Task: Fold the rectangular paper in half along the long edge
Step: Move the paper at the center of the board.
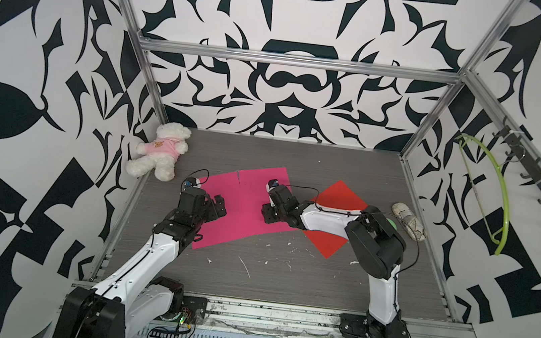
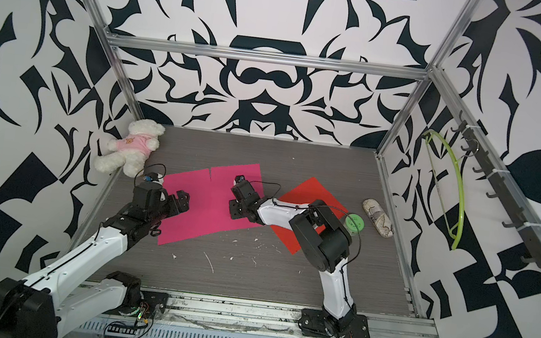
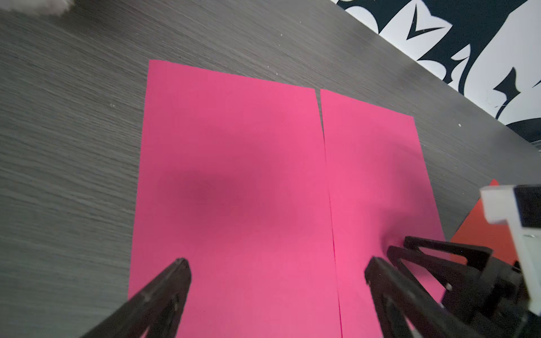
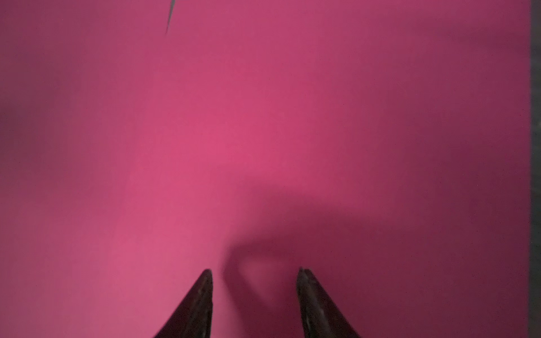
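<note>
My right hand (image 4: 254, 273), its two fingers (image 4: 310, 295) partly apart with nothing but pink between them, points tips-down at the right half of the pink paper (image 1: 243, 205). I cannot tell from my station whether the tips touch the sheet. My left hand (image 3: 278, 263) hovers over the paper's left edge with its fingers spread wide and empty. In the left wrist view the right hand (image 3: 409, 248) shows just beside it on the other piece of the pink paper. The rectangular paper lies flat and unfolded in the middle of the grey wood-grain surface (image 1: 284, 277), in both top views. A thin line between its two separate pieces runs across it from the near edge to the far edge and opens into a narrow gap (image 1: 238, 174) at the far side. This is a cut, not a crease. Just beside the paper's right edge a red sheet (image 1: 340, 192) lies turned like a diamond, partly under my right arm. A white teddy bear (image 1: 158, 152) in a pink shirt slumps in the far left corner. A pale patterned pouch (image 1: 408, 222) lies near the right wall, and a lime-green hanger (image 1: 491, 190) hangs on that wall's hook rail.
</note>
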Robot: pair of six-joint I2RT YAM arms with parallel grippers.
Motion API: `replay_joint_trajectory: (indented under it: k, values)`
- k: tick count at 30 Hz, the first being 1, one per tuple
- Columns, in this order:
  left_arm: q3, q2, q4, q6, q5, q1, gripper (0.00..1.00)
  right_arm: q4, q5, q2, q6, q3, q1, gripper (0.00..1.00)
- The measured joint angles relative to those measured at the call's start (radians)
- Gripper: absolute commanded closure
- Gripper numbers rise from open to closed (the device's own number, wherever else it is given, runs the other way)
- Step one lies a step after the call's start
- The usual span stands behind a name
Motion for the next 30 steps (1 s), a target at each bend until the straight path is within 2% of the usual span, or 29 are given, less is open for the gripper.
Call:
replay_joint_trajectory:
  k: [3,5,8,11,13,15,22,30]
  values:
    - [0.001,0.034,0.006,-0.007,0.014,-0.01,0.01,0.006,0.005,-0.089,0.019,-0.095,0.0,0.23]
    - [0.008,0.058,0.007,-0.01,0.017,-0.028,0.01,0.014,0.024,-0.161,0.035,-0.152,-0.01,0.19]
    - [0.024,0.089,0.02,-0.011,0.018,-0.064,0.01,0.022,0.027,-0.257,0.087,-0.215,-0.058,0.19]
    - [0.04,0.119,0.032,-0.011,0.018,-0.095,0.01,0.029,0.018,-0.304,0.137,-0.261,-0.167,0.33]
    - [0.047,0.135,0.041,-0.011,0.017,-0.113,0.01,0.024,0.016,-0.306,0.156,-0.28,-0.229,0.48]
    - [0.055,0.15,0.048,-0.011,0.016,-0.129,0.01,0.003,0.012,-0.297,0.167,-0.291,-0.273,0.54]
    - [0.089,0.187,0.062,-0.011,0.009,-0.184,0.01,-0.033,-0.021,-0.242,0.193,-0.293,-0.293,0.62]
    - [0.096,0.188,0.071,-0.011,-0.005,-0.212,0.01,-0.011,-0.029,-0.288,0.21,-0.358,-0.342,0.66]
